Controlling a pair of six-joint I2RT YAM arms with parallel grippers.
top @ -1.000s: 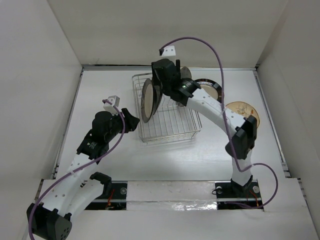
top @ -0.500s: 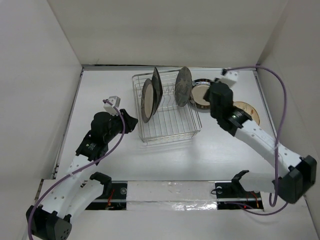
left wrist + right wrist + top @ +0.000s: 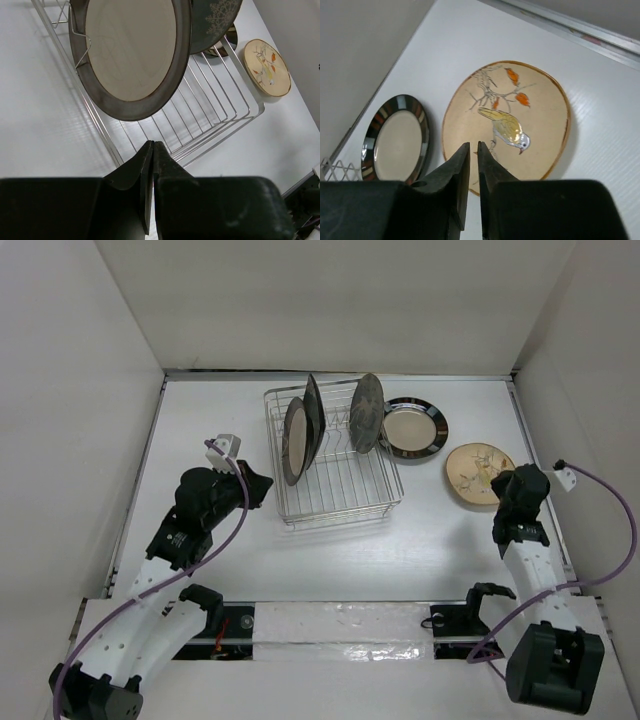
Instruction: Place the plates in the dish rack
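Note:
The dish rack (image 3: 340, 475) holds three plates on edge: a dark-rimmed cream one (image 3: 294, 440) (image 3: 132, 55), a black one, and a dark grey one with a pale flower (image 3: 313, 408) (image 3: 215, 22) pattern. Lying flat to the right of the rack are a glossy dark-rimmed plate (image 3: 412, 427) (image 3: 397, 137) and a cream plate with a bird and twigs (image 3: 480, 473) (image 3: 520, 115). My left gripper (image 3: 268, 483) (image 3: 152, 144) is shut and empty, just left of the rack's near corner. My right gripper (image 3: 510, 483) (image 3: 473, 145) hovers over the bird plate's near edge, its jaws a narrow slit apart and empty.
White walls close in the table at the back, left and right. The right wall runs close beside the bird plate. A metal rail (image 3: 340, 622) crosses the near edge between the arm bases. The rack's wire side (image 3: 200, 115) lies just ahead of my left fingers.
My right arm pulled back from the rack, leaving the flower-patterned plate standing there, and swung right and down to the bird plate. My left jaws closed.

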